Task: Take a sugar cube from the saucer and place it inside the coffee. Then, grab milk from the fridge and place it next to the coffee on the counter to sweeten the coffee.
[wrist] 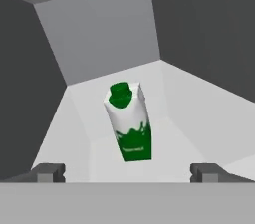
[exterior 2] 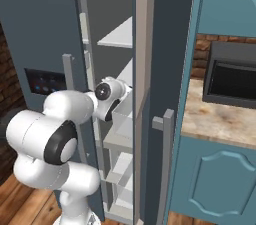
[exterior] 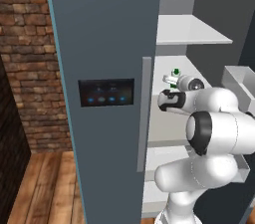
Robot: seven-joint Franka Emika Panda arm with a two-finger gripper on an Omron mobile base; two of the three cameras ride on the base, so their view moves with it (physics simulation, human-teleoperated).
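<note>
The fridge [exterior: 104, 44] stands with its right door swung open, and my arm reaches in over a white shelf. On that shelf stands the milk [wrist: 129, 123], a white-and-green carton with a green cap, leaning a little in the hand view. It also peeks out just past my hand as a bit of green and white, the milk [exterior: 175, 73]. My gripper [wrist: 127, 172] is open, its fingertips [wrist: 49, 172] spread wide and short of the carton, nothing between them. A stretch of the counter [exterior 2: 220, 119] lies right of the fridge. The sugar cube, saucer and coffee are out of view.
An upper fridge shelf [exterior: 189, 31] hangs above my hand. The open door with its bins [exterior: 241, 81] stands close on the right. A dark appliance [exterior 2: 232, 81] sits on the counter above teal cabinet doors [exterior 2: 215, 179]. A brick wall [exterior: 25, 44] is to the left.
</note>
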